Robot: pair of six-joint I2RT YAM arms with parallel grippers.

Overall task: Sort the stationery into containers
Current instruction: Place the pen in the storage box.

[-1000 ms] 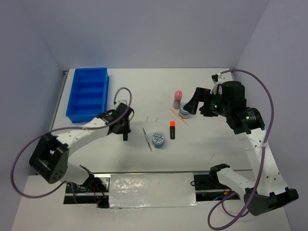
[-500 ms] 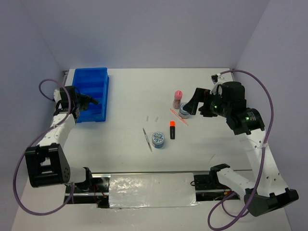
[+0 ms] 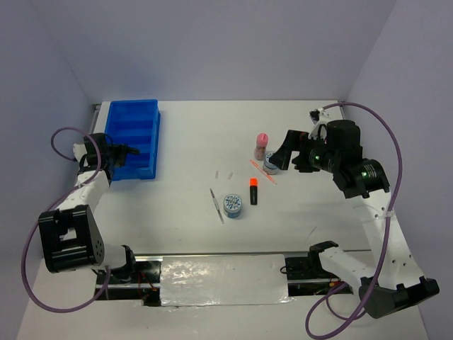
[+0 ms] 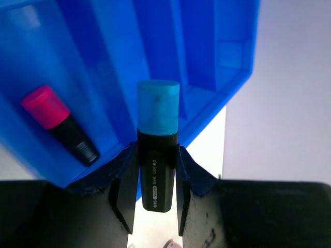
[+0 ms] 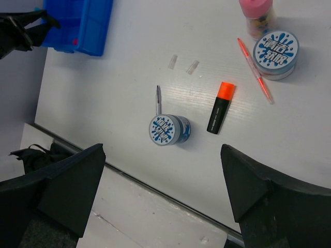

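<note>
Stationery lies mid-bench (image 3: pixel 191 134) from above: orange-capped highlighter (image 3: pixel 253 191), near disc (image 3: pixel 232 205), far disc (image 3: pixel 271 164), pink-capped tube (image 3: pixel 261 146), grey stick (image 3: pixel 216 205) and orange stick (image 3: pixel 262 171). At far left, the left pincer (image 3: pixel 134 149) reaches over the blue tray (image 3: pixel 157 142).

On the left wrist we see that pincer pinching the blue-capped highlighter (image 4: pixel 158 150) at the tray's edge. A pink-capped highlighter (image 4: pixel 59 124) lies in one compartment.

On the right wrist, the right pincer (image 5: pixel 165 206) hangs spread wide, holding nothing.

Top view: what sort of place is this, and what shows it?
Probably a robotics lab bench: left arm and right arm bolted to a white table, plain walls, a blue tray and loose highlighter.
</note>
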